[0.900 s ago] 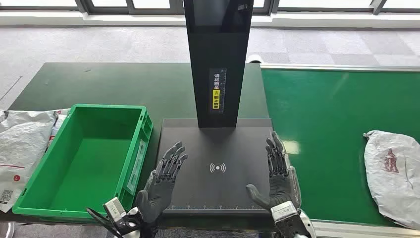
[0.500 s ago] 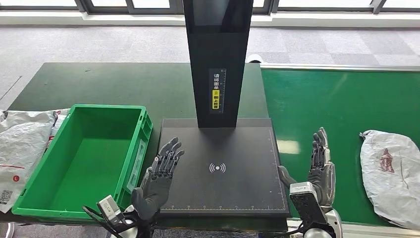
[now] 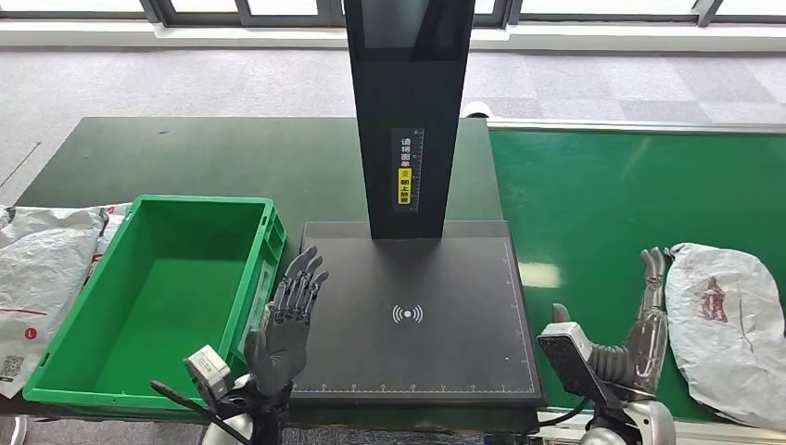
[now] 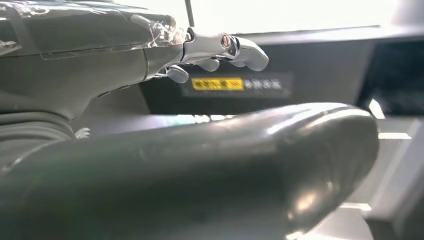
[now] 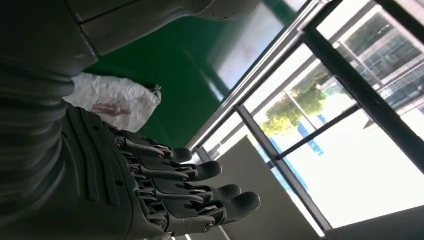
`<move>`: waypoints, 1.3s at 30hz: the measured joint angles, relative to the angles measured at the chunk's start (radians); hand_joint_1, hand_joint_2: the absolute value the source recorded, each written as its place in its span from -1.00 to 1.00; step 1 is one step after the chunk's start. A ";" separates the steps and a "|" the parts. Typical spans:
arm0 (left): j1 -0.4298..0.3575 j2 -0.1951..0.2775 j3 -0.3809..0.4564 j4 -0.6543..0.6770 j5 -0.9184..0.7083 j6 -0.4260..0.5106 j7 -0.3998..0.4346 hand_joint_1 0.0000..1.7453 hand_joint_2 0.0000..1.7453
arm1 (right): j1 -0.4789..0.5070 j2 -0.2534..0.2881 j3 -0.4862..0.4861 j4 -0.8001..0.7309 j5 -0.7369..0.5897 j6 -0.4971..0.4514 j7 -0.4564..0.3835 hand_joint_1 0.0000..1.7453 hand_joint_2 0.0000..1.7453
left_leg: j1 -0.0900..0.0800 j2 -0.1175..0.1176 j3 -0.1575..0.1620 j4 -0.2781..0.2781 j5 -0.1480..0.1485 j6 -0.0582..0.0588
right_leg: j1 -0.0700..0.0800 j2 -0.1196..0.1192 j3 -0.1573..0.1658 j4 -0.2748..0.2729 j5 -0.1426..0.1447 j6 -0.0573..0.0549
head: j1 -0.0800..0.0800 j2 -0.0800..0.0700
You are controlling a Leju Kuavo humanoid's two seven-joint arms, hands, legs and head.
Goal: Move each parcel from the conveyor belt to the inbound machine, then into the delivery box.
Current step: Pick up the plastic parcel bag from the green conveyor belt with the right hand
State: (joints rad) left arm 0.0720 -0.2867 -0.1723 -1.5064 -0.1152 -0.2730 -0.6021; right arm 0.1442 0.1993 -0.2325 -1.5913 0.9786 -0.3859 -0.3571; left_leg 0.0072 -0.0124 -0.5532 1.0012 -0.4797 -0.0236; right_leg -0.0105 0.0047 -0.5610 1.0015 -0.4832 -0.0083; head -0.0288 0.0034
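- The parcel [image 3: 732, 324] lies on the conveyor belt [image 3: 602, 204], its long axis running away from the robot.
- The right hand [image 3: 640, 334], empty with fingers spread, stands just beside its left edge.
- The left hand [image 3: 283, 324], also empty and spread, hangs by the green delivery box [image 3: 158, 287], well apart.

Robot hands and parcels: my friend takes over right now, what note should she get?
Left robot hand: open, holding nothing, over the inbound machine beside the green delivery box.
Right robot hand: open, fingers up, next to the white parcel on the conveyor belt.
Done: no parcel on the machine or in the box.
Left: grab the parcel, set it on the machine, then into the box.
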 joint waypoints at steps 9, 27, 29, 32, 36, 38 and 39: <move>-0.011 0.001 0.001 0.014 -0.028 0.042 -0.002 -1.00 -1.00 | -0.020 -0.048 -0.179 0.119 0.371 -0.066 0.200 -1.00 1.00 | -0.001 -0.001 0.000 0.001 -0.001 0.002 | -0.001 0.000 0.000 0.000 -0.001 0.001 | 0.000 0.000; -0.051 0.004 0.001 0.116 -0.008 -0.017 -0.027 -1.00 -1.00 | -0.062 -0.083 -0.501 0.352 0.438 0.038 0.155 -1.00 1.00 | -0.003 0.000 0.000 0.001 -0.002 0.003 | -0.001 0.000 0.000 0.000 -0.002 0.003 | 0.000 0.000; -0.051 0.004 0.001 0.121 -0.008 -0.019 -0.027 -1.00 -1.00 | -0.075 -0.097 -0.523 0.391 0.434 0.038 0.145 -1.00 1.00 | -0.003 0.000 0.000 0.001 -0.002 0.003 | -0.001 0.000 0.000 0.000 -0.002 0.003 | 0.000 0.000; -0.052 0.004 0.001 0.128 -0.008 -0.019 -0.027 -1.00 -1.00 | -0.086 -0.110 -0.542 0.429 0.433 0.037 0.141 -1.00 1.00 | -0.003 0.000 0.000 0.001 -0.002 0.004 | -0.001 0.000 0.000 0.000 -0.001 0.003 | 0.000 0.000; -0.055 0.005 0.001 0.136 -0.008 -0.020 -0.027 -1.00 -1.00 | -0.097 -0.120 -0.550 0.460 0.432 0.036 0.139 -1.00 1.00 | -0.003 0.000 0.000 0.001 -0.002 0.004 | -0.001 0.000 0.000 0.000 -0.002 0.004 | 0.000 0.000; -0.057 0.006 0.001 0.141 -0.008 -0.021 -0.027 -1.00 -1.00 | -0.110 -0.130 -0.552 0.484 0.428 0.030 0.134 -1.00 1.00 | -0.004 0.000 0.000 0.001 -0.002 0.004 | -0.001 0.000 0.000 0.000 -0.002 0.004 | 0.000 0.000; -0.060 0.006 0.001 0.143 -0.008 -0.021 -0.027 -1.00 -1.00 | -0.119 -0.137 -0.552 0.499 0.427 0.024 0.132 -1.00 1.00 | -0.004 0.000 0.000 0.001 -0.002 0.004 | -0.001 0.000 0.000 0.000 -0.001 0.004 | 0.000 0.000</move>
State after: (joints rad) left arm 0.0124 -0.2803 -0.1717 -1.3634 -0.1230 -0.2944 -0.6292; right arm 0.0250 0.0623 -0.7847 -1.0924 1.4057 -0.3617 -0.2251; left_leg 0.0035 -0.0121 -0.5535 1.0020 -0.4821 -0.0196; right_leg -0.0112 0.0047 -0.5610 1.0014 -0.4847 -0.0045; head -0.0286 0.0034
